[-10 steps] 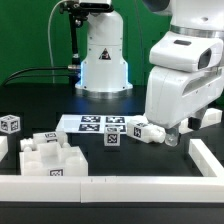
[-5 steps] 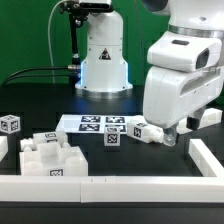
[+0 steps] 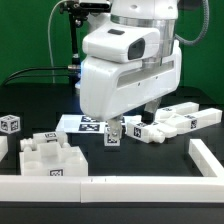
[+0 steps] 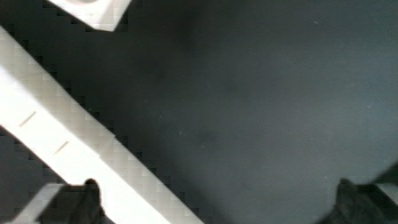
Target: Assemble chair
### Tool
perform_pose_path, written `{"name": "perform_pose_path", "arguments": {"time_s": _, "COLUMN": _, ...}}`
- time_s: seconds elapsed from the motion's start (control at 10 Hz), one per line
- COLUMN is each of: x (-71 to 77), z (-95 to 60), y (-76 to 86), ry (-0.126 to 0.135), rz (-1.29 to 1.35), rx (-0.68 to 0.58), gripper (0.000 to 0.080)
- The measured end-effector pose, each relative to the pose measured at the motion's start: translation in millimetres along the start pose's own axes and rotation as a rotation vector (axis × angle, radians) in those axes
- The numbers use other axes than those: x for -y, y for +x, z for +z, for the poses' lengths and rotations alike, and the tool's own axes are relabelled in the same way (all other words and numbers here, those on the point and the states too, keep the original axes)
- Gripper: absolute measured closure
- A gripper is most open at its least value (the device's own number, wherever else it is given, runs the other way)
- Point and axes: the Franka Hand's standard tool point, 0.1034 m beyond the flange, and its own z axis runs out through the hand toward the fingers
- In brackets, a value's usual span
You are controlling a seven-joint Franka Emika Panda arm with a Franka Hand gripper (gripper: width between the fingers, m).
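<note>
The chair is in loose white tagged parts. A chunky stepped block (image 3: 50, 155) lies at the exterior view's left, with a tagged cube (image 3: 10, 125) behind it. A small cube (image 3: 113, 137) and a short peg piece (image 3: 150, 131) lie in the middle, and long slabs (image 3: 188, 120) lie at the right. My gripper (image 3: 150, 115) hangs above open table near the front wall, under the big white hand. In the wrist view the gripper (image 4: 217, 205) is open with dark table and part of a long white bar between its fingertips (image 4: 71, 200). The bar (image 4: 63, 140) runs diagonally past one finger.
The marker board (image 3: 88, 123) lies flat behind the small cube. A low white wall (image 3: 100, 185) runs along the front and up the right side (image 3: 207, 155). The white domed robot base (image 3: 100, 60) stands at the back. A white corner (image 4: 98, 12) shows at the wrist view's edge.
The arm has swung toward the exterior view's left and now covers the middle of the scene. The long slabs at the right have come into view. The jaws stay wide.
</note>
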Motion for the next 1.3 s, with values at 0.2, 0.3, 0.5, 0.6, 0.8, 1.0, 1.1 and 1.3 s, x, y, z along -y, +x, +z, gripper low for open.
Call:
{"name": "perform_pose_path", "arguments": {"time_s": 0.2, "x": -3.0, "z": 2.3, "y": -3.1, "ry": 0.001, "rz": 0.015, "rx": -0.009, "gripper": 0.0150}}
{"name": "perform_pose_path", "arguments": {"time_s": 0.3, "x": -14.6, "z": 9.8, "y": -18.6, "ry": 0.000, "rz": 0.076, "rx": -0.032, "gripper": 0.0150}}
{"name": "perform_pose_path", "arguments": {"time_s": 0.5, "x": -44.6, "z": 17.7, "y": -58.8, "ry": -0.031, "rz": 0.078, "rx": -0.056, "gripper": 0.0150}}
{"name": "perform_pose_path", "arguments": {"time_s": 0.6, "x": -60.1, "z": 20.5, "y": -80.2, "ry": -0.032, "rz": 0.038, "rx": -0.049, "gripper": 0.0150}}
{"name": "perform_pose_path", "arguments": {"time_s": 0.8, "x": -54.2, "z": 20.4, "y": -71.6, "ry": -0.030, "rz": 0.051, "rx": -0.052, "gripper": 0.0150}}
{"name": "perform_pose_path", "arguments": {"time_s": 1.0, "x": -59.4, "z": 22.5, "y": -78.1, "ry": -0.021, "rz": 0.092, "rx": -0.061, "gripper": 0.0150}}
{"name": "perform_pose_path", "arguments": {"time_s": 1.1, "x": -73.4, "z": 27.3, "y": -94.8, "ry": -0.009, "rz": 0.175, "rx": -0.073, "gripper": 0.0150}}
{"name": "perform_pose_path", "arguments": {"time_s": 1.3, "x": -99.3, "z": 42.5, "y": -133.9, "ry": 0.022, "rz": 0.229, "rx": -0.075, "gripper": 0.0150}}
